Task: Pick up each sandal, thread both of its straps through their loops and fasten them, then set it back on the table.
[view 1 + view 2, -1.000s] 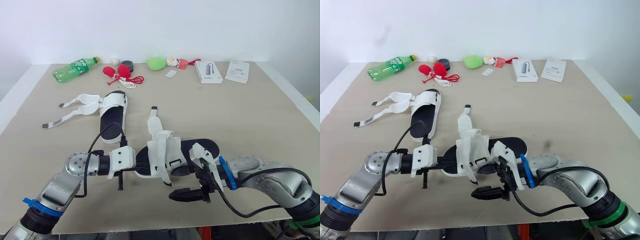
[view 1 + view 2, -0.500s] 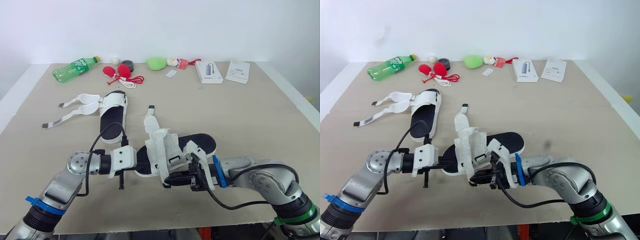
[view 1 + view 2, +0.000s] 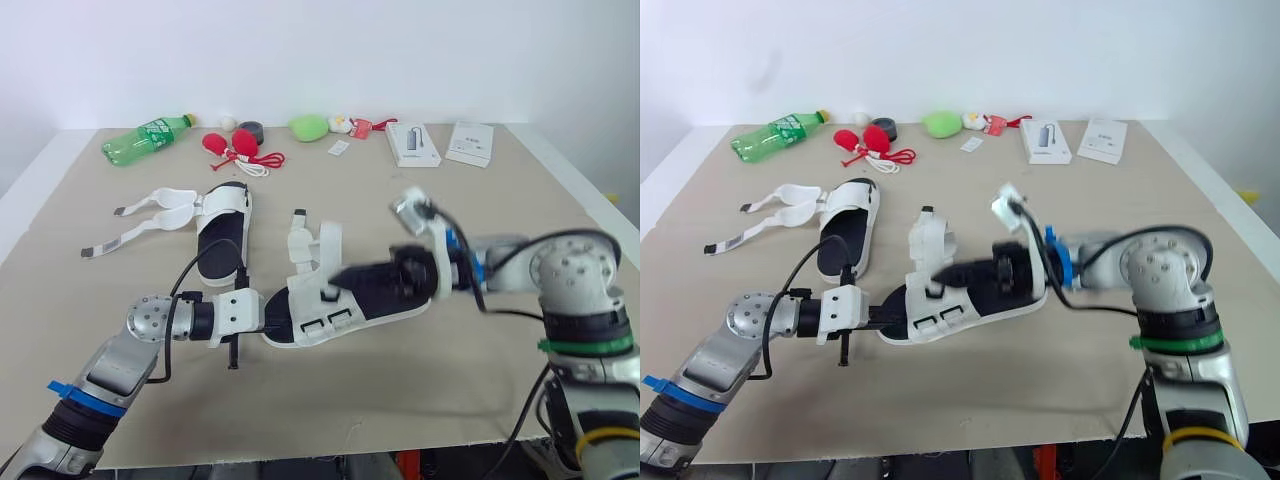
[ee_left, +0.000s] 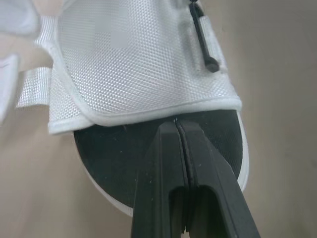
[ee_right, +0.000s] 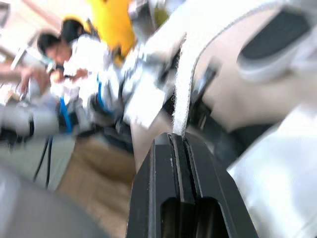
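Left eye view gives you the layout. The white-strapped sandal with a black footbed (image 3: 322, 322) is near the front of the beige tabletop (image 3: 500, 200), spanned between both arms; I cannot tell whether it rests on the surface or hangs just above it. Your left claw (image 3: 262, 325) has it by one end, anchoring it so the other arm has something fixed to pull against. Your right claw (image 3: 338, 276) reaches in over the footbed to a white fabric strap (image 3: 328, 243) that stands upright. The second white sandal (image 3: 226, 226) lies flat further back on the left, its straps splayed open, its near end right beside your left claw.

Left wrist view: the fingers (image 4: 163, 163) are pressed together, tips at the edge of the mesh upper; I judge they pinch the sole there.

Right wrist view: the fingers (image 5: 158, 178) are clamped on the strap's thin edge, which rises taut from between them, probably for feeding toward its loop.
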